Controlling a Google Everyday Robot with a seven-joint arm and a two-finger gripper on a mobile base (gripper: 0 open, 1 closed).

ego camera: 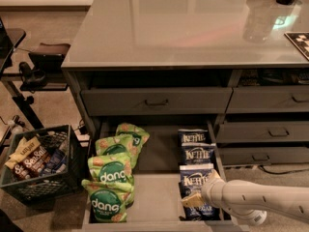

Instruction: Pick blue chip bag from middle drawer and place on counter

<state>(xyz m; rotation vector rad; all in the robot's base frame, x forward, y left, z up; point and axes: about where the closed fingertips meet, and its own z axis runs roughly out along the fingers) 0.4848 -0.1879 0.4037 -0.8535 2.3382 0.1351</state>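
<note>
Three dark blue Kettle chip bags lie in a row along the right side of the open middle drawer: a far one, a middle one and a near one. My gripper reaches in from the lower right on a pale arm. It sits low over the near bag's front half and hides part of it. The glossy grey counter spans the top of the view above the drawers.
Several green "dang" bags fill the drawer's left side. A shut drawer with a bar handle sits above, and narrower shut drawers are to the right. A black crate of snacks stands on the floor at left.
</note>
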